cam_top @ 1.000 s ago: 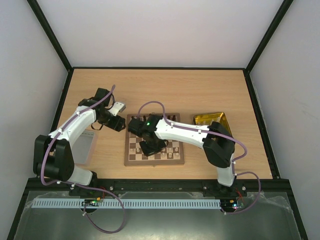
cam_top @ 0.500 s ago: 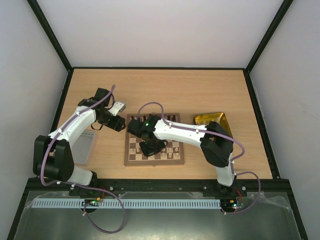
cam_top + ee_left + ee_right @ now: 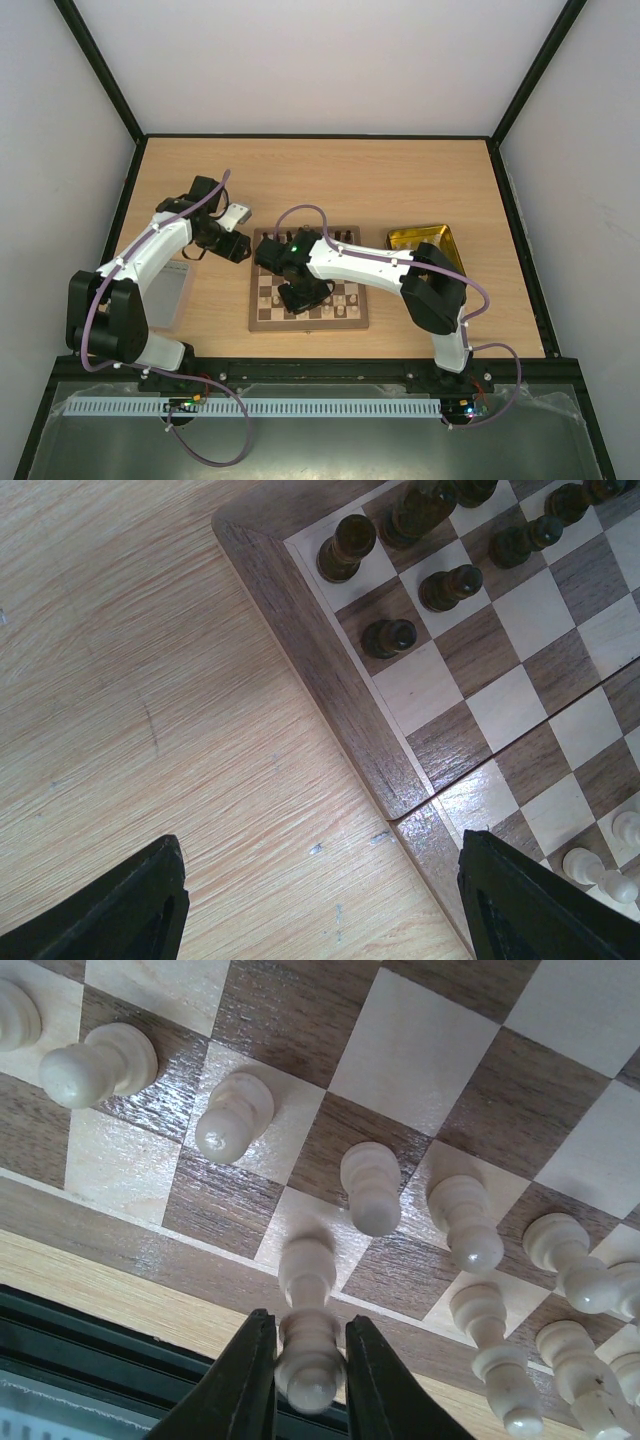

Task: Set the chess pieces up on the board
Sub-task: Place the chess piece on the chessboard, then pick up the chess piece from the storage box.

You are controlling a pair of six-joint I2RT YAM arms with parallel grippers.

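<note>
The right fingers (image 3: 245,1385) are opening around a cream piece (image 3: 308,1355) that stands in the outermost row of the board (image 3: 420,1050), next to its near border, with other cream pieces (image 3: 232,1115) just beside it. The left fingers (image 3: 140,905) are released, spread wide over the desk (image 3: 130,680) beside a board corner, where dark pieces (image 3: 345,548) stand.

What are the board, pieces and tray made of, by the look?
Board: wood, satin varnish; grain and soft glare show. Pieces: likely turned wood, the cream ones glossy with highlights. Tray: probably metal; shiny, yellow, reflective.
</note>
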